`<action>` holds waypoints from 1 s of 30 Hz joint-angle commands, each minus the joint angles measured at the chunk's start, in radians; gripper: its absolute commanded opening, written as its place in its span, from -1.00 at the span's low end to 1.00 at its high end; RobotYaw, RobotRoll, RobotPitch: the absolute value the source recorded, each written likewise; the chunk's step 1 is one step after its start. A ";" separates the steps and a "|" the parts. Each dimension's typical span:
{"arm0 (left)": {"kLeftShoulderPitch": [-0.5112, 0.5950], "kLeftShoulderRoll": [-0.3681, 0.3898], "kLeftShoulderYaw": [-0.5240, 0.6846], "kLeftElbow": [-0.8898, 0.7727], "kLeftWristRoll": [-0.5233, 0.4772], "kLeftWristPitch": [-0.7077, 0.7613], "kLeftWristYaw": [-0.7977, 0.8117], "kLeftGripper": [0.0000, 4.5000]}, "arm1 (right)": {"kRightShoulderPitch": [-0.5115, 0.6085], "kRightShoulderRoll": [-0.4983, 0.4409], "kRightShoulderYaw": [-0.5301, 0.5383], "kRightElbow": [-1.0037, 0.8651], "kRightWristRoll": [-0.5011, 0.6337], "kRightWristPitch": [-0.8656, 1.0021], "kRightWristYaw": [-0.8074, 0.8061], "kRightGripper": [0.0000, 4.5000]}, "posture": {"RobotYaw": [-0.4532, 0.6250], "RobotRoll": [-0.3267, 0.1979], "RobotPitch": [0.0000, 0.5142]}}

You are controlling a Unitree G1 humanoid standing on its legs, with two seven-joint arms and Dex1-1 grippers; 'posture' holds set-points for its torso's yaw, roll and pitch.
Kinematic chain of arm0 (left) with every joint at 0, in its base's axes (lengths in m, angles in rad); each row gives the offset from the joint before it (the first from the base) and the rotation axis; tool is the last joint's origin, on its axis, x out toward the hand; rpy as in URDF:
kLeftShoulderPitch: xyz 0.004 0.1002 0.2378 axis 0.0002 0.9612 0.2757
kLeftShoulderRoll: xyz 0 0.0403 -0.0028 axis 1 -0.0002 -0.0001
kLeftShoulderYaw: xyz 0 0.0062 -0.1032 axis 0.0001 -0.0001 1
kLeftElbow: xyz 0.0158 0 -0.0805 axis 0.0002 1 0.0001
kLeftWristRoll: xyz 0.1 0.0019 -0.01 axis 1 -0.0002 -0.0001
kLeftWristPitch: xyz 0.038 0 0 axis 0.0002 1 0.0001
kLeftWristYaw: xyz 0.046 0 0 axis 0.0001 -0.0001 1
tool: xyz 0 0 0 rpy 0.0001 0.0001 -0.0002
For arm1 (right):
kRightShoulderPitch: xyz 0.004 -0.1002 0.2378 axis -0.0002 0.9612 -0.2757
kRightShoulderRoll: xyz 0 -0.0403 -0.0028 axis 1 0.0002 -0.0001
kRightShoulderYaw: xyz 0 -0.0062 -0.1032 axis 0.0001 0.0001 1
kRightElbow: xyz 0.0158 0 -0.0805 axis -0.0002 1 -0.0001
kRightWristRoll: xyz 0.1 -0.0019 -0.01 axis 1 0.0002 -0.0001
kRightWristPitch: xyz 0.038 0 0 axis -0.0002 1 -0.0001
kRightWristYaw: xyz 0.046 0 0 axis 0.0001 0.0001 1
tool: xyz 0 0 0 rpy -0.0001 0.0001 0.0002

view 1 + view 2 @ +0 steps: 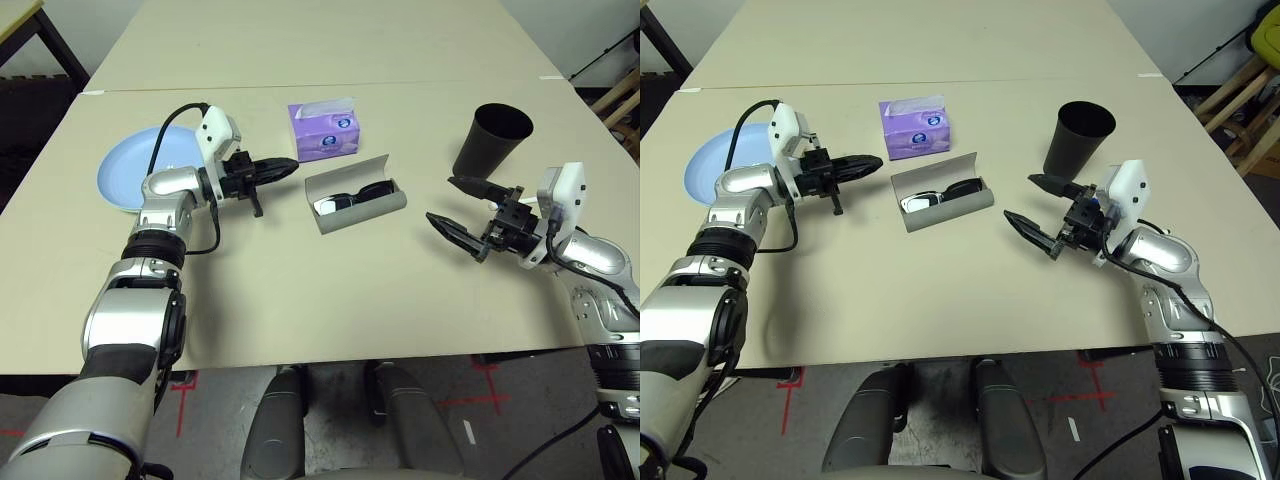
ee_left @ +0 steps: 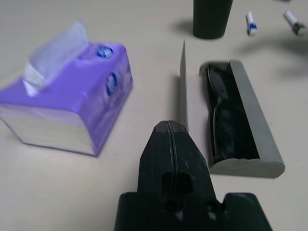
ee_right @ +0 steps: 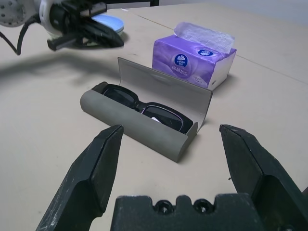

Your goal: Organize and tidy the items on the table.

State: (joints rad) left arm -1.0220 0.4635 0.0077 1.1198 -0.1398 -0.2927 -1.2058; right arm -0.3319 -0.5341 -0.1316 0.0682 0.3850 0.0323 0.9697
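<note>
An open grey glasses case (image 1: 356, 196) lies mid-table with the black sunglasses (image 1: 350, 196) inside it. Just behind it stands the purple tissue box (image 1: 325, 130), a white tissue poking from its top. My left gripper (image 1: 290, 167) is shut and holds nothing; it hovers just left of the case, pointing at it. A light blue plate (image 1: 130, 172) lies behind that arm at the left. At the right the black tapered cup (image 1: 492, 140) stands upright. My right gripper (image 1: 440, 199) is open in front of the cup, facing the case (image 3: 139, 127) from a distance.
The beige table (image 1: 330, 290) has bare surface between the case and its front edge. A second table (image 1: 300, 40) adjoins at the back. Wooden furniture (image 1: 620, 100) stands off the right side. A black cable loops over my left wrist.
</note>
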 commanded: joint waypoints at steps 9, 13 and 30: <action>-0.045 -0.029 -0.033 0.106 0.127 -0.096 0.117 -0.98 | 0.037 -0.025 -0.009 -0.065 0.014 0.019 -0.015 1.00 | -0.15 0.25 -0.15; -0.043 -0.039 -0.027 0.101 0.121 -0.113 0.097 -0.98 | 0.031 -0.026 -0.005 -0.058 0.011 0.015 -0.016 1.00 | -0.14 0.25 -0.16; -0.021 -0.081 0.003 0.062 0.086 -0.124 -0.024 -0.98 | 0.067 0.001 -0.049 -0.019 0.055 0.032 -0.055 1.00 | -0.13 0.25 -0.18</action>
State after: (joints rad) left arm -1.0560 0.3918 0.0114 1.1931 -0.0521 -0.4087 -1.2141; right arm -0.2806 -0.5370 -0.1556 0.0393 0.4212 0.0658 0.9272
